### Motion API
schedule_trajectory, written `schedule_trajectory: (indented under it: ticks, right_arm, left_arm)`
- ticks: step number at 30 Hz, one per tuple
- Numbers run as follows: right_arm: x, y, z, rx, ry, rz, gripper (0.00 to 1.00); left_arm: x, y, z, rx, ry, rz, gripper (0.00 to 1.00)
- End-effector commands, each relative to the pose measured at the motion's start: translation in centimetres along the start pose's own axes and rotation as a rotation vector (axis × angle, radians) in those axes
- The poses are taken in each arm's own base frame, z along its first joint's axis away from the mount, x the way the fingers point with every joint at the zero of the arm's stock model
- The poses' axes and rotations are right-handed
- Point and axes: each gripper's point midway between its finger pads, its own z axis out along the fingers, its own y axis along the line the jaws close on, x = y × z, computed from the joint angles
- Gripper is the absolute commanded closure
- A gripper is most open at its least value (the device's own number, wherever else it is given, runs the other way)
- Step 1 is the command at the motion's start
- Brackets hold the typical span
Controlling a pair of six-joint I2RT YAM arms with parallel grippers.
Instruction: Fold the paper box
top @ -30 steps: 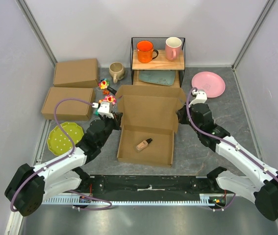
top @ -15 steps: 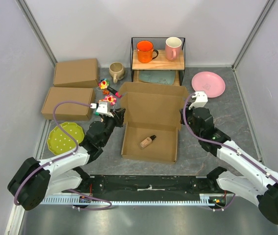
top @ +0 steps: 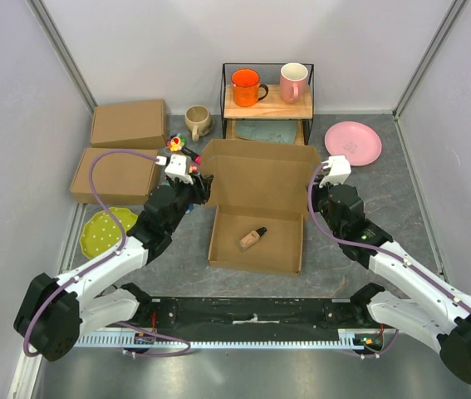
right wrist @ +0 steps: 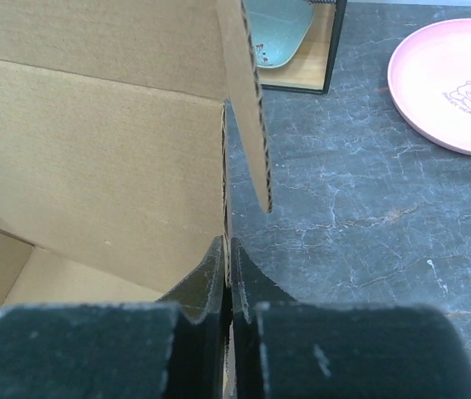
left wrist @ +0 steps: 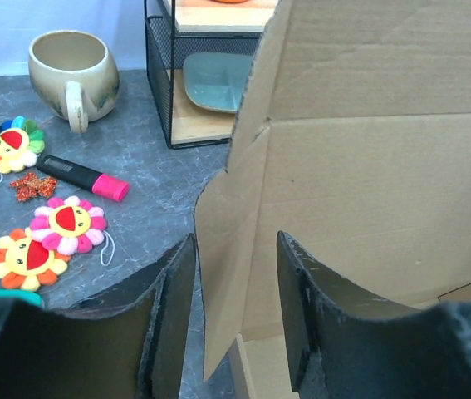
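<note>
The paper box (top: 256, 249) lies open in the middle of the table, its lid (top: 260, 179) standing up at the far side. A small brown bottle (top: 250, 238) lies inside the base. My left gripper (top: 204, 189) is open at the lid's left edge. In the left wrist view (left wrist: 233, 283) the lid's side flap (left wrist: 231, 249) hangs between the two fingers (left wrist: 173, 316), with a gap on each side. My right gripper (top: 311, 199) is shut on the lid's right edge, and the right wrist view (right wrist: 228, 249) shows the cardboard (right wrist: 119, 158) pinched between the jaws.
Two closed cardboard boxes (top: 129, 123) (top: 115, 174) lie at the far left, a green plate (top: 106, 233) in front of them. Flower toys (left wrist: 69, 223), a pink marker (left wrist: 81, 176) and a beige mug (top: 197, 120) sit left of the lid. A wire rack (top: 268, 104) holds mugs; a pink plate (top: 353, 143) lies right.
My left gripper has moved forward along the box's left side up to the lid's side flap. The box has shifted slightly right and the lid stands more upright.
</note>
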Motion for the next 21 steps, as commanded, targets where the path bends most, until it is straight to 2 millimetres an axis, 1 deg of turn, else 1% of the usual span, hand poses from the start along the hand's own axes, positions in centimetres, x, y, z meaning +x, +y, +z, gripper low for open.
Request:
schedule_trajectory:
  ticks: [1, 3, 4, 6, 7, 8, 9, 11, 12, 13, 14, 15, 16, 17, 18, 19, 21]
  right_arm:
    - [-2.6, 0.5, -0.1, -0.014, -0.075, -0.003, 0.99]
    - [-2.6, 0.5, -0.2, -0.013, -0.076, -0.005, 0.99]
    - [-2.6, 0.4, -0.3, -0.013, -0.075, -0.006, 0.99]
    - [-2.5, 0.5, -0.3, -0.015, -0.071, -0.008, 0.99]
    - [-2.5, 0.5, -0.3, -0.013, -0.069, -0.009, 0.99]
    - [-2.6, 0.5, -0.3, -0.015, -0.071, -0.01, 0.99]
    - [-2.6, 0.6, -0.3, -0.016, -0.07, -0.01, 0.99]
    - [-2.8, 0.6, -0.3, -0.013, -0.071, -0.007, 0.99]
    - [-2.8, 0.6, -0.3, -0.012, -0.071, -0.002, 0.99]
    - [-3.0, 0.6, -0.3, -0.009, -0.073, 0.001, 0.99]
    - [-3.1, 0.6, -0.3, -0.01, -0.075, 0.008, 0.98]
    - [-3.1, 0.8, -0.3, -0.013, -0.074, 0.018, 0.98]
    - [-3.1, 0.8, -0.3, -0.013, -0.074, 0.026, 0.97]
    - [-3.1, 0.9, -0.3, -0.013, -0.073, 0.033, 0.97]
    - [-3.1, 1.0, -0.3, -0.016, -0.074, 0.045, 0.96]
    - [-3.1, 1.0, -0.3, -0.017, -0.074, 0.048, 0.96]
    - [-3.1, 1.1, -0.4, -0.017, -0.071, 0.054, 0.96]
  left_arm:
    - [-0.7, -0.6, 1.1, 0.068, 0.053, 0.047, 0.52]
    - [-0.9, -0.4, 1.3, 0.068, 0.045, 0.04, 0.57]
    - [-1.1, -0.6, 1.4, 0.085, 0.04, 0.039, 0.62]
    - [-1.2, -0.9, 1.6, 0.099, 0.045, 0.039, 0.67]
    - [-1.4, -1.4, 1.7, 0.127, 0.047, 0.04, 0.72]
    - [-0.9, -1.6, 1.8, 0.138, 0.065, 0.042, 0.74]
    - [-0.8, -1.8, 1.9, 0.146, 0.071, 0.039, 0.81]
    - [-1.0, -2.8, 1.6, 0.199, 0.071, 0.013, 0.86]
    - [-1.1, -3.5, 1.4, 0.237, 0.067, 0.0, 0.91]
    - [-0.8, -3.8, 1.1, 0.257, 0.067, -0.014, 0.92]
    - [-0.9, -4.1, 0.9, 0.274, 0.054, -0.03, 0.93]
    - [-2.3, -4.9, 0.6, 0.307, -0.005, -0.063, 0.94]
    - [-1.6, -4.7, 0.3, 0.308, -0.006, -0.078, 0.95]
    - [-1.7, -4.9, 0.0, 0.314, -0.024, -0.094, 0.96]
    - [-2.7, -5.2, -0.2, 0.324, -0.076, -0.117, 0.97]
    - [-2.1, -5.1, -0.5, 0.321, -0.072, -0.124, 0.98]
    - [-2.0, -5.2, -0.7, 0.311, -0.088, -0.119, 0.98]
